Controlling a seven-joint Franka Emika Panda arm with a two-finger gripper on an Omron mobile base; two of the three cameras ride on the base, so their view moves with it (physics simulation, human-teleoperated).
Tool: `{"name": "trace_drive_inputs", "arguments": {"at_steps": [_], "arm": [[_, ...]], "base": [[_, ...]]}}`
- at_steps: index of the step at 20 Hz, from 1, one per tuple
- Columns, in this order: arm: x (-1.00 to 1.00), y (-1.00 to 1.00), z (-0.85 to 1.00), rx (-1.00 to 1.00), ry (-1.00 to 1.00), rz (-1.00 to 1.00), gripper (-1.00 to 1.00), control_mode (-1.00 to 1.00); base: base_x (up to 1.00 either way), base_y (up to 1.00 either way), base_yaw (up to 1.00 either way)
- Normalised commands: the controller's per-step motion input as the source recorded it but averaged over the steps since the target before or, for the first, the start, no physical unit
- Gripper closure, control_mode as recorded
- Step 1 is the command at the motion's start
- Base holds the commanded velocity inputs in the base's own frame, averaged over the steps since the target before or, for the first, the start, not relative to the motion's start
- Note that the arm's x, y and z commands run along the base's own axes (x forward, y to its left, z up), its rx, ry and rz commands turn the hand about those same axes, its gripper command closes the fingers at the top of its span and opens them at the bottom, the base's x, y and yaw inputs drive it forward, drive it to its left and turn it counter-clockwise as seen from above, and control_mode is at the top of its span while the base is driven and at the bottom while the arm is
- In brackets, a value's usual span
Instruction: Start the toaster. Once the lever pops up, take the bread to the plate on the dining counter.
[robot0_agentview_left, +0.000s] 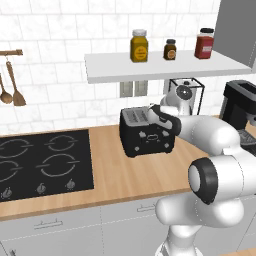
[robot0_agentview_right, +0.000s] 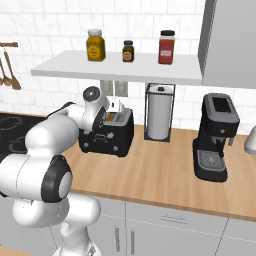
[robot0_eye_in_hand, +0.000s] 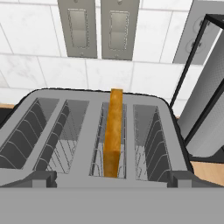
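Toaster, black and boxy, stands on the wooden worktop near its back edge, against the white tiled wall; the black hob lies to its left, with bare wood between them and along the front edge; the bread stands on edge in the toaster's third slot from the left in the hand view, its golden crust rising above the slot rim; the gripper hovers just above the toaster's top, jaws spread wide, clasping nothing; a wire-framed paper towel holder stands close on the toaster's right; a shelf with three jars hangs overhead.
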Motion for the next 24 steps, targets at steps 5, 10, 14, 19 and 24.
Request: {"name": "trace_drive_inputs", "arguments": {"at_steps": [5, 10, 14, 19, 24], "arm": [[0.0, 0.0, 0.0, 0.0, 0.0, 0.0, -1.0, -1.0], [0.0, 0.0, 0.0, 0.0, 0.0, 0.0, -1.0, -1.0], [0.0, 0.0, 0.0, 0.0, 0.0, 0.0, -1.0, -1.0], [0.0, 0.0, 0.0, 0.0, 0.0, 0.0, -1.0, -1.0], [0.0, 0.0, 0.0, 0.0, 0.0, 0.0, -1.0, -1.0]], "base": [[0.0, 0.0, 0.0], [0.0, 0.0, 0.0], [0.0, 0.0, 0.0], [0.0, 0.0, 0.0], [0.0, 0.0, 0.0]]}}
